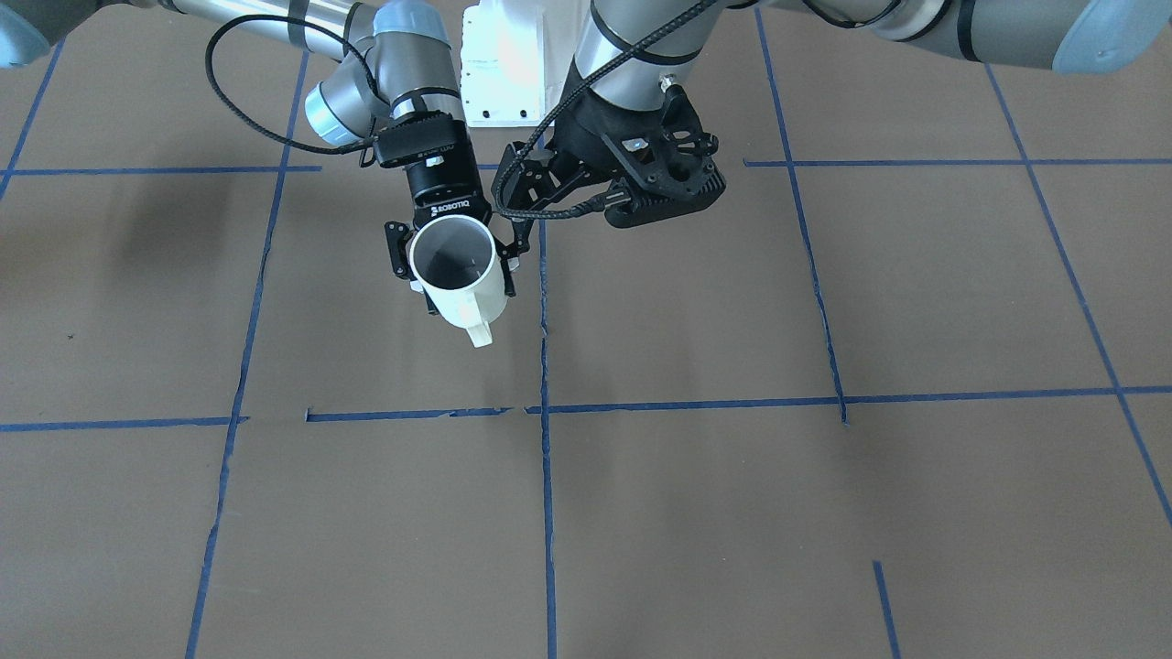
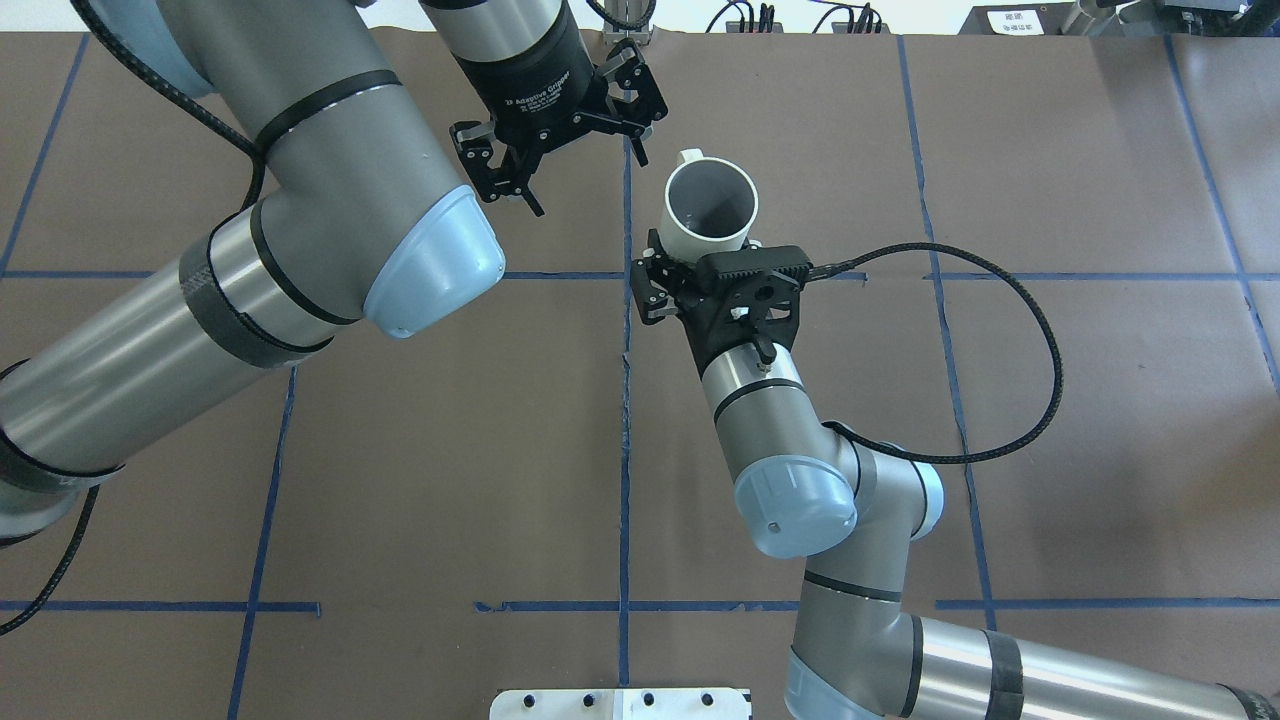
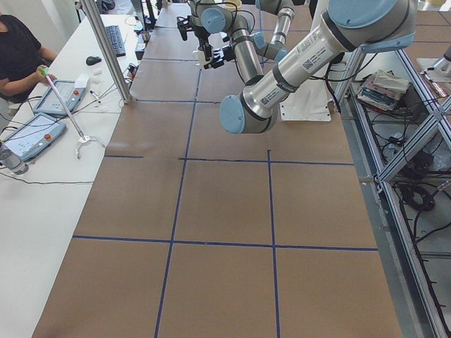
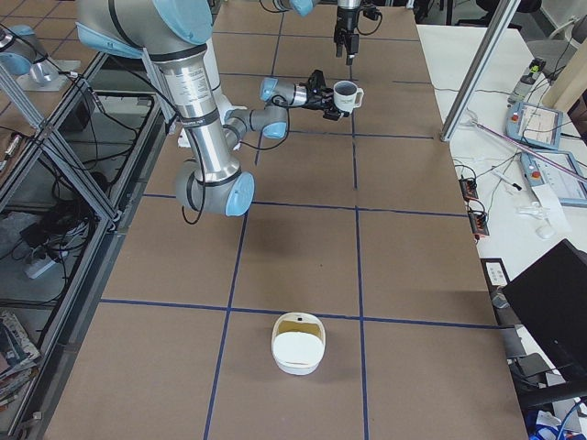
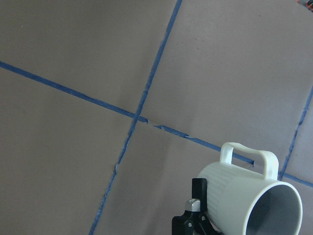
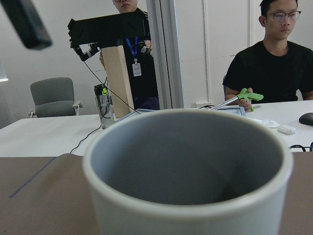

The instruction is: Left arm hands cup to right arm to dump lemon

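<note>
The white, grey-lined ceramic mug [image 2: 708,205] is pinched by the right gripper [image 2: 700,255], the left gripper [image 2: 590,185] spread nearby; slow tipping is advised

Your right gripper [image 1: 458,276] is clamped on the sides of the cup [image 1: 478,302], wrist about level, fingers pointing away from the base. The right arm [image 2: 770,420] is folded at the elbow. Your left gripper [image 2: 588,185] sits near the cup but apart from it, jaws spread wide. The left arm [image 2: 300,180] reaches in above the table.
</note>
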Available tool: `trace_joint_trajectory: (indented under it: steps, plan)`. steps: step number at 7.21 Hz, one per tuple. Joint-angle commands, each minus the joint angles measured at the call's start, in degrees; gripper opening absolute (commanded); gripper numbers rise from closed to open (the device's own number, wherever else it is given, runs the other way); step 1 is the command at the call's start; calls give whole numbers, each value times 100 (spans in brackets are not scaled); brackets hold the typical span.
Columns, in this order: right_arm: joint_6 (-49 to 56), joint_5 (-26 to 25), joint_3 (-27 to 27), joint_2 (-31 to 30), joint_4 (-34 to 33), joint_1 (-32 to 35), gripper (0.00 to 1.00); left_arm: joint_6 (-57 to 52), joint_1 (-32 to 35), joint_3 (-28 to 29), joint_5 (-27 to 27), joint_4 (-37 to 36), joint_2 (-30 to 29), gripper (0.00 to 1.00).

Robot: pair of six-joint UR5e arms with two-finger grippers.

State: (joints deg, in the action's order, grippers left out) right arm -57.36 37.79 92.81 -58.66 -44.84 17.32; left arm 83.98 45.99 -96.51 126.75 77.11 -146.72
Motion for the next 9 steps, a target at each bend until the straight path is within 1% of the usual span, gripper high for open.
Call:
trace_joint_trajectory:
  steps: [1, 2, 3, 4, 6, 8, 9]
  plan:
    - [435, -368, 0, 118, -279, -184, 25, 48, -186, 79, -2, -3, -41, 100]
    - [454, -378, 0, 127, -279, -202, 25, 48, -292, 88, -2, -20, -59, 100]
    - [454, -395, 0, 127, -279, -202, 27, 48, -371, 97, -2, -29, -68, 97]
    - [454, -413, 0, 127, -288, -202, 32, 48, -389, 97, -10, -20, -85, 90]
    - [454, -422, 17, 75, -279, -211, 32, 48, -512, 149, -28, -20, -94, 79]
    - [594, -614, 18, 57, -271, -316, 32, 48, -521, 289, -89, -20, -216, 77]
    - [725, -624, 26, 57, -253, -325, 32, 48, -513, 421, -159, -20, -313, 77]
